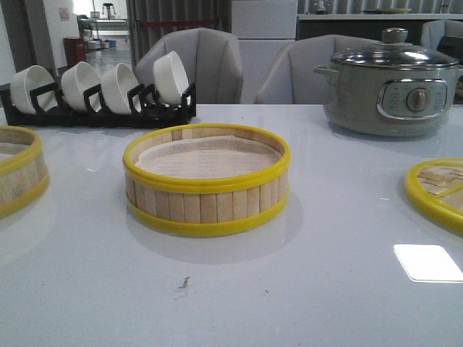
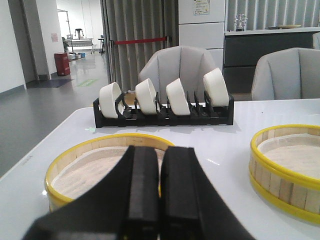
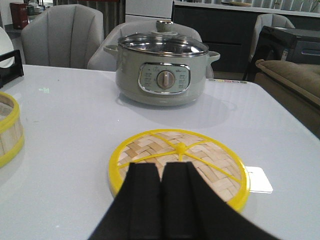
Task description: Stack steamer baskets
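Observation:
One steamer basket [image 1: 207, 179] with pale bamboo slats, yellow hoops and a whitish liner sits mid-table; it also shows in the left wrist view [image 2: 286, 170] and the right wrist view [image 3: 9, 130]. The second steamer basket [image 1: 20, 172] sits at the left edge of the front view. In the left wrist view it [image 2: 95, 165] lies just beyond my left gripper [image 2: 160, 152], which is shut and empty above its near rim. My right gripper [image 3: 160, 167] is shut and empty above the near rim of the flat woven lid [image 3: 190, 160]. Neither gripper shows in the front view.
The woven lid [image 1: 440, 189] lies on the table's right side. A grey electric pot [image 1: 391, 87] with a glass lid stands at the back right. A black rack with several white bowls [image 1: 101, 90] stands at the back left. Grey chairs stand behind the table.

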### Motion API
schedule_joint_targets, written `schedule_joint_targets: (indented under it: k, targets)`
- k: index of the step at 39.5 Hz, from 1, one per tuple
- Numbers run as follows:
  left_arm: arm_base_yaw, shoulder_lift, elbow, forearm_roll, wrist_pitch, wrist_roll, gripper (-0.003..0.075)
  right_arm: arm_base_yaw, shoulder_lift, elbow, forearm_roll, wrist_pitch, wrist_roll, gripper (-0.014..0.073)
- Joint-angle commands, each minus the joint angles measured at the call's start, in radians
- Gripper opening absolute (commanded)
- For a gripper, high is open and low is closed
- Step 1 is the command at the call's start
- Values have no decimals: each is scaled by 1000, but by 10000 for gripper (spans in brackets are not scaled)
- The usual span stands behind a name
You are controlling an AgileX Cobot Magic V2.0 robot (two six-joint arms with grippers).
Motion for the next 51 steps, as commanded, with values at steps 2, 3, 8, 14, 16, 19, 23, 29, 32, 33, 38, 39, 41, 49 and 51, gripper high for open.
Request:
schedule_joint_targets:
  k: [2, 3, 8, 14, 16, 19, 23, 29, 32, 33, 38, 39, 41, 49, 51]
  targets:
    - [-6, 81, -136, -37, 3, -2, 87, -2, -21, -15, -8, -88, -2, 55]
    - [-6, 114, -182, -32, 38, -2, 87, -2, -21, -15, -8, -88, -2, 55]
    - [-8, 295, -439, 38, 214, -2, 87, -2, -21, -15, -8, -88, -2, 55]
    - [-8, 533, -810, 95, 460, -2, 87, -2, -21, -15, -8, -88, -2, 55]
    - [-8, 597, -907, 103, 522, -1, 87, -2, -21, -15, -8, -88, -2, 55]
    - [-8, 683, -1029, 112, 593, 0, 87, -2, -21, -15, -8, -88, -2, 55]
    - [-8, 766, -1128, 112, 664, 2, 87, -2, -21, -15, -8, -88, -2, 55]
    - [-8, 826, -1163, 112, 719, 2, 87, -2, -21, -15, -8, -88, -2, 55]
    - [-8, 835, -1163, 110, 739, 2, 87, -2, -21, -15, -8, -88, -2, 55]
    - [-8, 837, -1163, 107, 738, 2, 87, -2, -21, -15, -8, -88, -2, 55]
    - [-8, 839, -1163, 100, 743, 6, 87, -2, -21, -15, -8, -88, -2, 55]
    - [-8, 839, -1163, 98, 740, 6, 87, -2, -21, -15, -8, -88, -2, 55]
    - [-8, 839, -1163, 98, 729, 6, 87, -2, -21, -15, -8, -88, -2, 55]
    - [-8, 839, -1163, 117, 671, 6, 87, -2, -21, -15, -8, -88, -2, 55]
    - [-8, 839, -1163, 122, 671, 6, 87, -2, -21, -15, -8, -88, -2, 55]
